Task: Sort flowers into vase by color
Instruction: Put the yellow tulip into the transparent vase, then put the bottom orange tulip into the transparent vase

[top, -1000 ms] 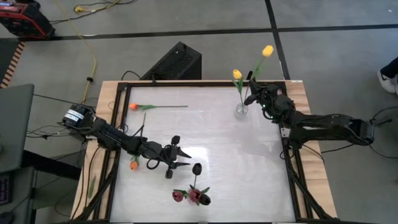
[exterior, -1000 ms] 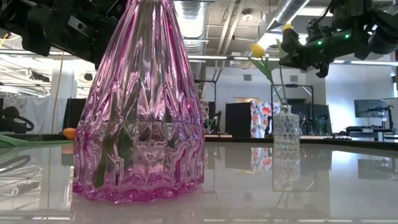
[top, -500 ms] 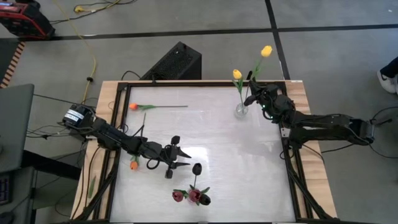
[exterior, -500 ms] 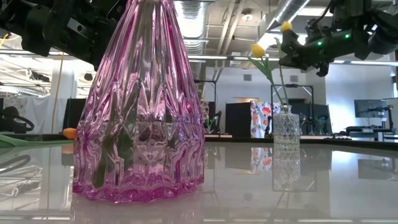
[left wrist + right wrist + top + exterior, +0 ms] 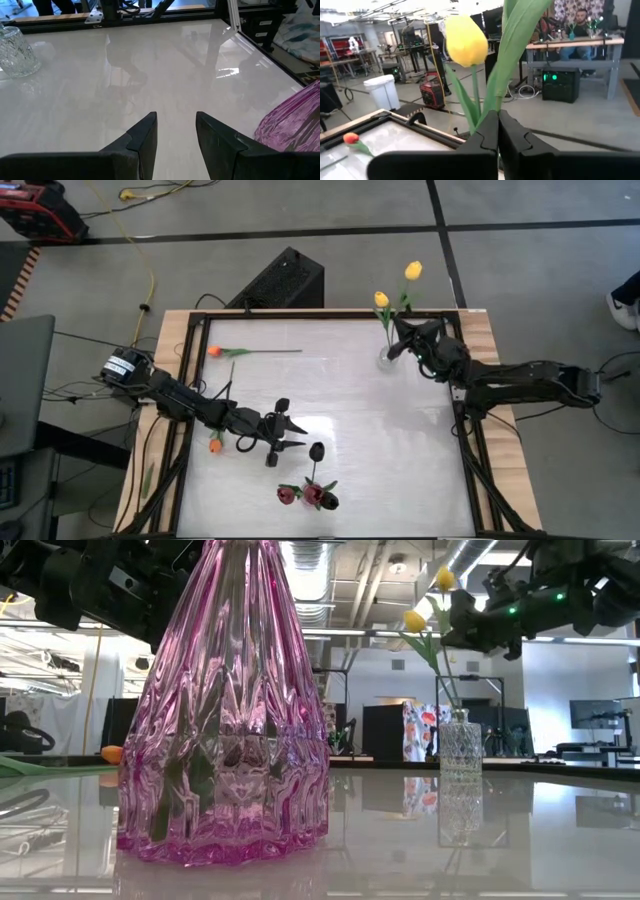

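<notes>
My right gripper [image 5: 401,342] is above the clear glass vase [image 5: 388,358] at the table's far right, shut on a yellow tulip whose head [image 5: 413,271] stands high [image 5: 445,578]. A second yellow tulip [image 5: 381,300] stands with its stem in that vase [image 5: 459,745]. My left gripper [image 5: 286,432] hovers open over mid table [image 5: 175,135]. One orange tulip [image 5: 214,351] lies flat at the far left, another [image 5: 215,445] lies beside my left arm. Dark red tulips [image 5: 303,495] and a near-black one [image 5: 316,450] stand in the pink vase [image 5: 225,710]. My right gripper pinches the yellow tulip between its two fingers on the green stem and leaf [image 5: 493,106], well below the head. The fingers lie across the stem. The tulip stands nearly upright above the fingers, over the clear vase; its lower stem reaches down into the vase.
A black frame [image 5: 468,440] runs round the white table top. The pink vase stands near the table's near edge, close to the low camera. A black box [image 5: 282,280] and cables lie on the floor beyond the far edge. People sit at a bench [image 5: 580,22] far behind.
My right gripper has moved toward the table's left, over the clear vase, still shut on the tulip. The held yellow head has swung left and closer to the head of the other tulip in the vase. My left arm has kept still.
</notes>
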